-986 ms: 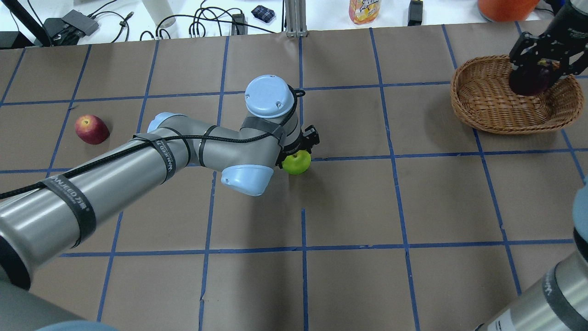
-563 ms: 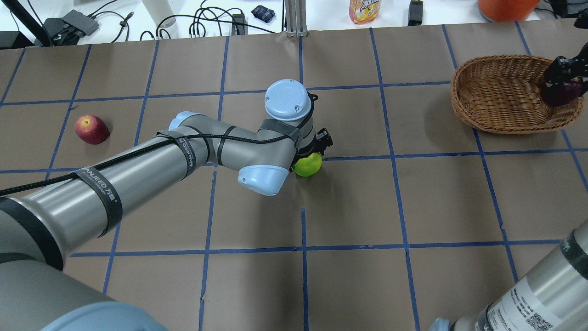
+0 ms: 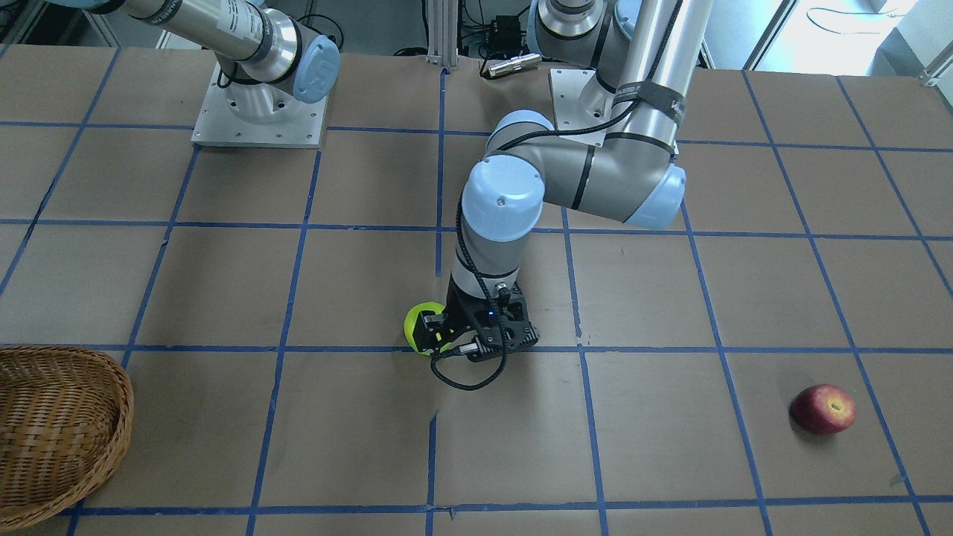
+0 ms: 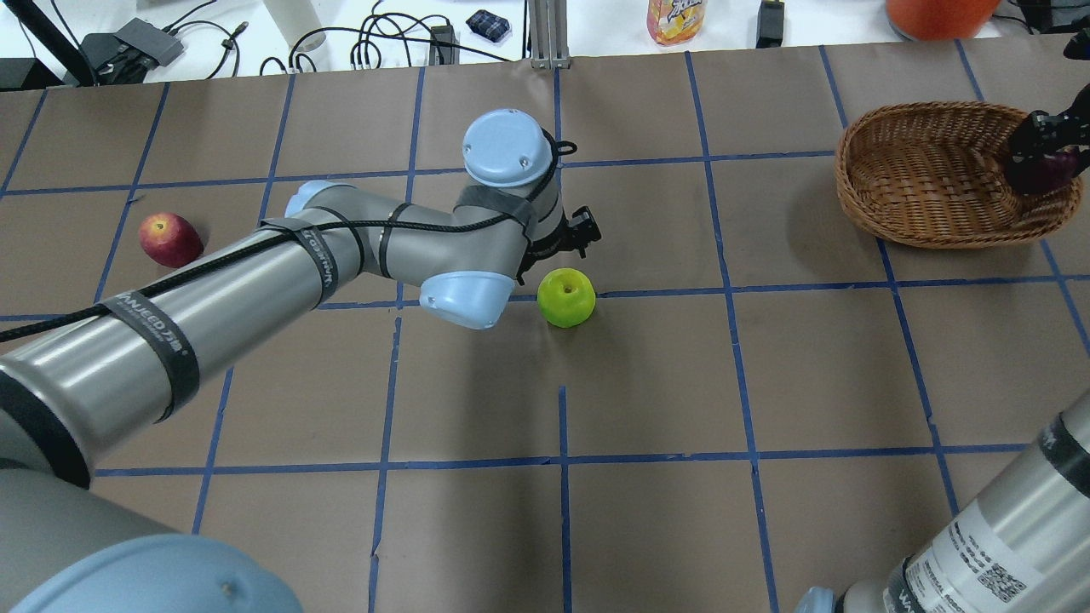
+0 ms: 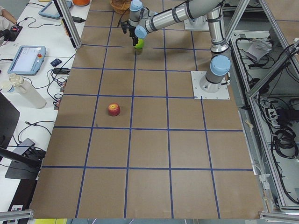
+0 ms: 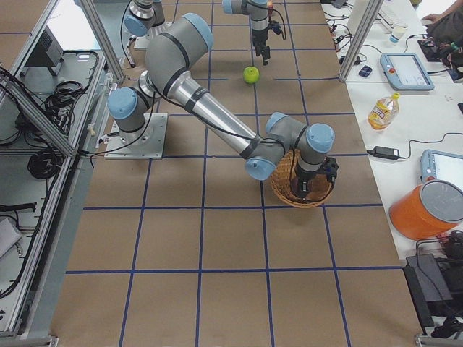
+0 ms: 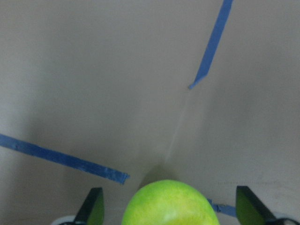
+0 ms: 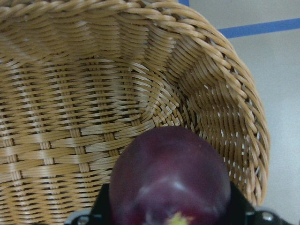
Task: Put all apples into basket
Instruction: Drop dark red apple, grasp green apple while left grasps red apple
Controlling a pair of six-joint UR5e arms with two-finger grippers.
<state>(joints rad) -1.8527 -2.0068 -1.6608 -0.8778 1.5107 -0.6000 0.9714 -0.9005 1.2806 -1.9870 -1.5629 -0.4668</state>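
Observation:
The yellow-green apple [image 4: 568, 297] rests on the table near the middle. My left gripper [image 4: 576, 238] hangs open just over it; in the left wrist view the apple [image 7: 171, 202] lies between the spread fingers [image 7: 92, 208] with gaps on both sides. The red apple [image 4: 170, 239] lies alone at the far left. The wicker basket [image 4: 915, 183] stands at the far right. My right gripper [image 4: 1046, 157] is shut on the maroon apple [image 8: 171, 176] and holds it inside the basket's right end, above the weave [image 8: 84, 117].
A drink bottle [image 4: 677, 19], an orange tub [image 4: 937, 13], a metal post [image 4: 549, 34] and cables lie along the far table edge. Blue tape lines grid the brown table top. My left forearm [image 4: 255, 289] stretches across the left half.
My left gripper shifted right with the green apple, then drew back and up, so the apple now shows fully. My right gripper carried the maroon apple to the basket's right end.

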